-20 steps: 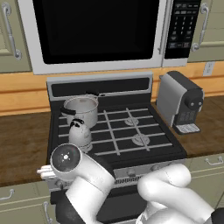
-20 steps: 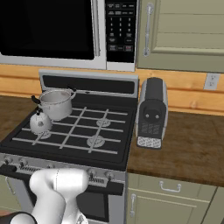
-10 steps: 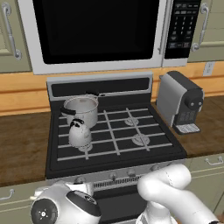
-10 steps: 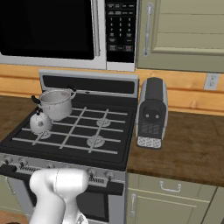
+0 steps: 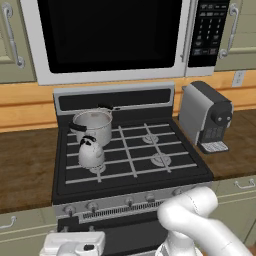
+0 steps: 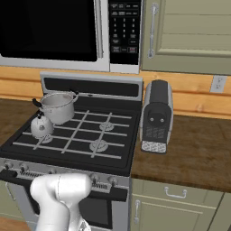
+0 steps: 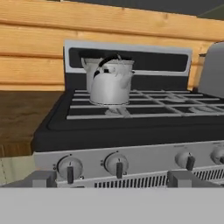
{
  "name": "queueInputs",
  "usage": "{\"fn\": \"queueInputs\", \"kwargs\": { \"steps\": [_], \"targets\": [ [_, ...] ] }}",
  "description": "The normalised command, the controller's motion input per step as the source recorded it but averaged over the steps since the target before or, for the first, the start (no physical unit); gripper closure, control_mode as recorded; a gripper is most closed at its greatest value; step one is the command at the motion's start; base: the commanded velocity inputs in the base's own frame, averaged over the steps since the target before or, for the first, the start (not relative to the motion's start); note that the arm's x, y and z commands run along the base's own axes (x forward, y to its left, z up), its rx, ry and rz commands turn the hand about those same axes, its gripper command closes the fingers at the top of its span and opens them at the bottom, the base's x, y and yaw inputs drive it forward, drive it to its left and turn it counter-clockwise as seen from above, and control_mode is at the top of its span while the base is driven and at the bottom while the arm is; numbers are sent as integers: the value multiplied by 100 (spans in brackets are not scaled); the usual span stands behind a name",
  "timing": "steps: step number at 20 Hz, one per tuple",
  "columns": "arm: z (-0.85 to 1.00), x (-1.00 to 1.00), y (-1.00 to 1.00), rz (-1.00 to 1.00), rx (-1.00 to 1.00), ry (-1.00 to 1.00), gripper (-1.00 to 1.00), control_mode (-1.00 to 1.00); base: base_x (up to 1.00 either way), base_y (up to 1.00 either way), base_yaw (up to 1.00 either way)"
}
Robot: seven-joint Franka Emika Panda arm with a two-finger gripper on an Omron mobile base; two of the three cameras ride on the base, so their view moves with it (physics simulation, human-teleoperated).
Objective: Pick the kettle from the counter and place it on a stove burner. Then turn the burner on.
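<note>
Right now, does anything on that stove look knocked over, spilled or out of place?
Nothing stands out. The kettle sits upright on the front left burner, close in front of the steel pot, also upright. No spill shows on the stove top.

A large microwave (image 5: 112, 37) with a black door and a white frame hung above the range, its keypad (image 6: 124, 23) on the right side. Pale beige-green upper cabinets (image 6: 189, 31) with metal handles flanked it. A wood-plank backsplash (image 6: 194, 92) ran behind, carrying a white outlet (image 6: 218, 83). Lower cabinet fronts (image 6: 173, 207) carried curved handles.
</note>
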Motion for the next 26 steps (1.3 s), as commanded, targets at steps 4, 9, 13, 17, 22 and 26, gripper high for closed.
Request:
{"fn": "queueInputs", "kwargs": {
  "steps": [4, 9, 13, 17, 22, 26],
  "targets": [
    [-22, 29, 15, -8, 0, -18, -100, -100, 0, 0, 0],
    [-11, 49, 12, -11, 2, -8, -100, -100, 0, 0, 0],
    [-11, 33, 27, -8, 1, -7, -100, -100, 0, 0, 0],
    [-24, 15, 44, -4, 0, -7, -100, -100, 0, 0, 0],
    [-28, 22, 32, -3, 0, -5, -100, -100, 0, 0, 0],
    [-14, 34, 1, 0, 0, 0, -100, -100, 0, 0, 0]
  ]
}}
